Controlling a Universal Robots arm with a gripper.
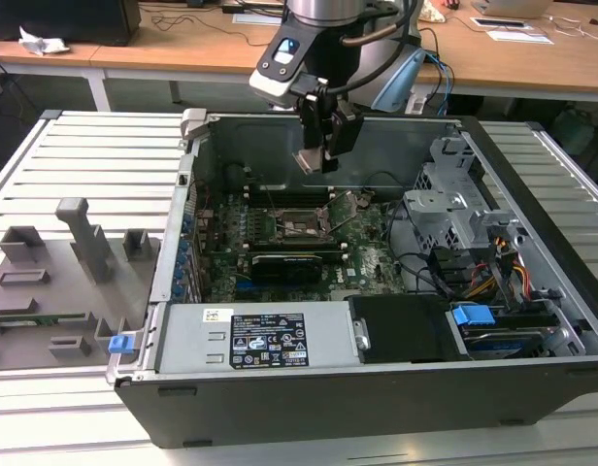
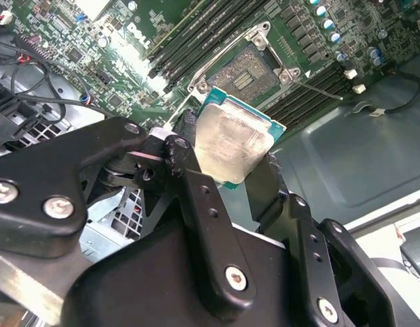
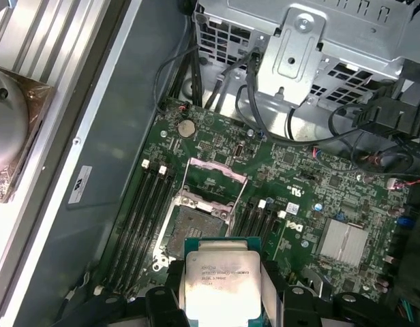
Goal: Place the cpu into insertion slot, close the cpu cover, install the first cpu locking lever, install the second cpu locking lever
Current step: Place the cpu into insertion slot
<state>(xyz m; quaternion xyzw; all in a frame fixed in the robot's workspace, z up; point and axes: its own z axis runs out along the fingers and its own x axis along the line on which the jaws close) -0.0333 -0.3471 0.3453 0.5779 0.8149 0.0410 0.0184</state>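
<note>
- A slatted grey metal table (image 1: 95, 155) takes up most of the exterior view. Wooden desks (image 1: 134, 53) with cables and papers stand behind it.
- An open computer case (image 1: 280, 398) lies on its side on the table, its insides facing up. It holds a labelled power supply (image 1: 255, 338) along the near wall and a metal drive cage (image 1: 449, 206) towards the exterior view's right.
- A grey tray of plastic holders (image 1: 47, 282) lies on the table just beside the case, on the exterior view's left.
- The robot arm (image 1: 323, 15) comes in from the far side. Its wrist points down into the case, above the far part of the green circuit board (image 1: 372, 257).
- The gripper (image 1: 323, 155) hangs in the air above the board, touching nothing below. Its two black fingers (image 2: 189, 177) are wide apart on opposite edges of the processor chip.
- The square socket (image 3: 196, 228) sits on the board between rows of long black memory slots. Its dark grid centre is bare.
- The socket cover (image 3: 217, 170), a thin silvery frame, is swung open at the socket's edge nearest the drive cage.
- The processor chip (image 2: 230, 146) is held tilted, pale metal face showing, clear of the socket and above it.
</note>
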